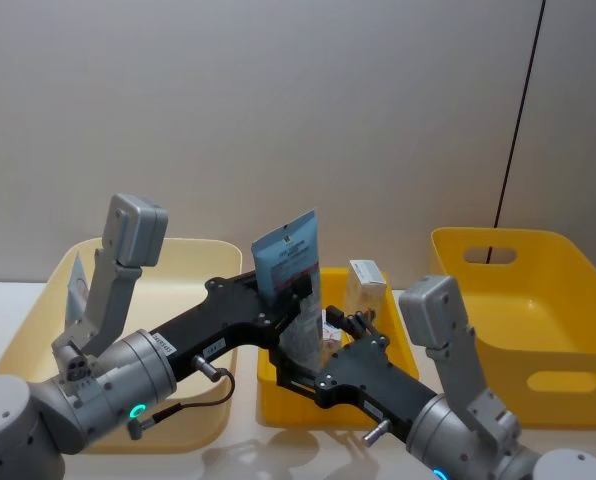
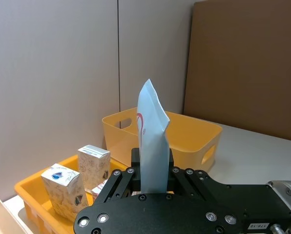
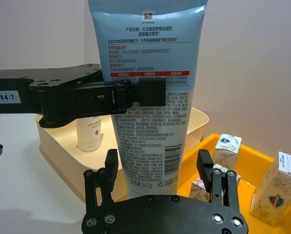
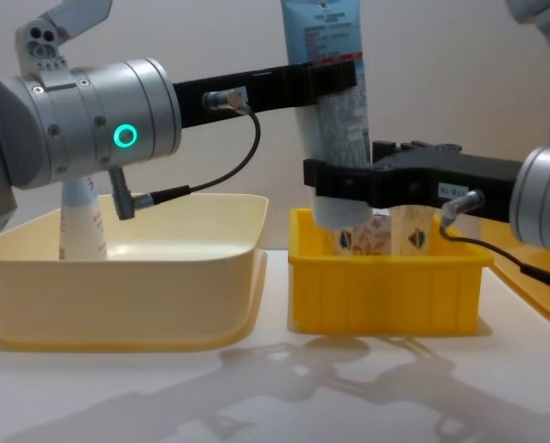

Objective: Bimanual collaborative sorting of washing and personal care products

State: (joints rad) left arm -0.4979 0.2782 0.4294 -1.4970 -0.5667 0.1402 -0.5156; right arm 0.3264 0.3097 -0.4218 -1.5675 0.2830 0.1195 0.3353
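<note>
My left gripper [image 1: 298, 288] is shut on a pale-blue squeeze tube [image 1: 287, 260] and holds it upright above the small yellow bin [image 4: 386, 297]. The same tube [image 3: 150, 87] stands between the fingers [image 3: 110, 165] of my right gripper [image 3: 156, 168], which is open around its lower end with gaps on both sides. In the chest view the right gripper [image 4: 341, 189] sits below the left gripper [image 4: 335, 76] on the tube [image 4: 342, 129]. Small white cartons [image 2: 94, 165] [image 3: 227, 148] stand in the yellow bin. Another tube [image 4: 81, 221] stands in the cream bin [image 4: 118, 295].
A large yellow bin [image 1: 538, 300] with handle slots stands to the right of the small one. The cream bin [image 1: 193, 262] is on the left, close beside the small yellow bin [image 1: 278, 400]. A wall rises just behind the table.
</note>
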